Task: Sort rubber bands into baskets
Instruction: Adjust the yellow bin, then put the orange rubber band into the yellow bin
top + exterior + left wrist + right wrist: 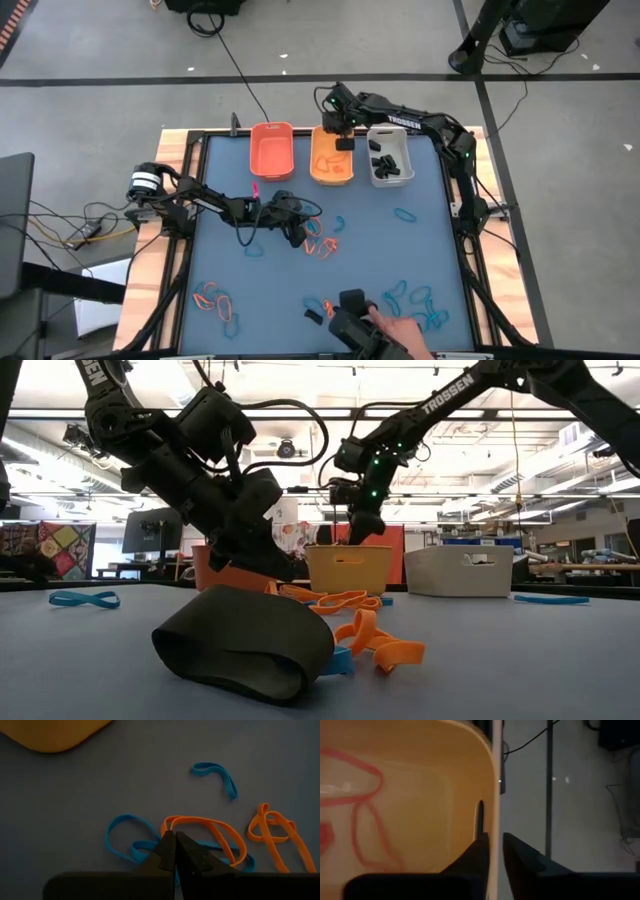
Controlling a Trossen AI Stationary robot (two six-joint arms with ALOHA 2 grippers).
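Three baskets stand in a row at the table's far edge: orange [271,150], yellow-orange [332,158] and grey-white [390,157]. Orange rubber bands [362,795] lie in the yellow-orange basket and black ones [388,165] in the grey-white one. My right gripper [495,842] hangs slightly open over the yellow-orange basket's far wall [492,780], with nothing between its fingers. My left gripper [175,836] is low at mid-table, shut at a tangle of orange and blue bands [322,246]. My left gripper's shut fingertips meet the looped end [169,823] of an orange rubber band [210,827]. They slant down onto it from the table's left. The band lies slack on the table, over a blue band [122,827]. The fingers hide whether one strand or two is pinched.
Loose bands lie at the near left [215,300], the near right [420,297] and the mid right [405,214]. A wide black band [245,640] lies close to the low camera. A person's hand [400,328] reaches over the near edge.
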